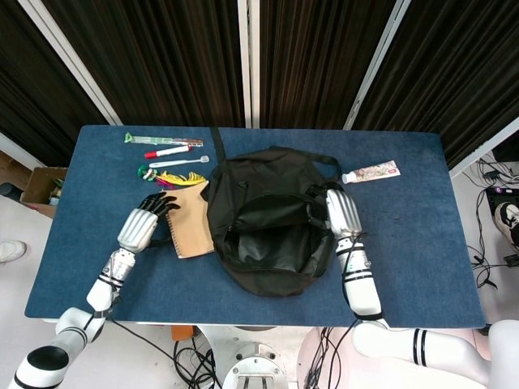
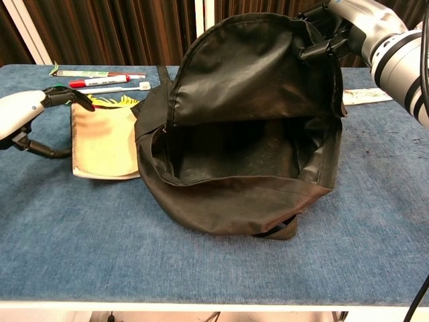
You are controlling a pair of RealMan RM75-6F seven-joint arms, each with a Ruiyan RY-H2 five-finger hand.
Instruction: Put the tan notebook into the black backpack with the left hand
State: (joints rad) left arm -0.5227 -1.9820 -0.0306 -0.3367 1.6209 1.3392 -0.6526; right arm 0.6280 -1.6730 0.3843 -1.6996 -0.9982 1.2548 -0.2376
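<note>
The tan notebook [image 1: 192, 229] [image 2: 104, 139] lies on the blue table with its right edge against the black backpack [image 1: 268, 219] [image 2: 234, 134]. My left hand [image 1: 144, 224] [image 2: 30, 109] holds it at the far left corner, its dark fingers [image 2: 67, 96] curled over that edge. The backpack stands open, its dark inside facing me in the chest view. My right hand [image 1: 340, 214] [image 2: 345, 23] grips the backpack's upper right rim and keeps the flap lifted.
Behind the notebook lie a red marker [image 1: 166, 151] [image 2: 97, 82], a white toothbrush [image 1: 180, 162], a clear-packed item [image 1: 162, 140] and a green-yellow feathered toy [image 1: 170, 180]. A toothpaste tube [image 1: 371, 172] [image 2: 365, 96] sits right of the backpack. A backpack strap [image 1: 216, 142] runs toward the far edge.
</note>
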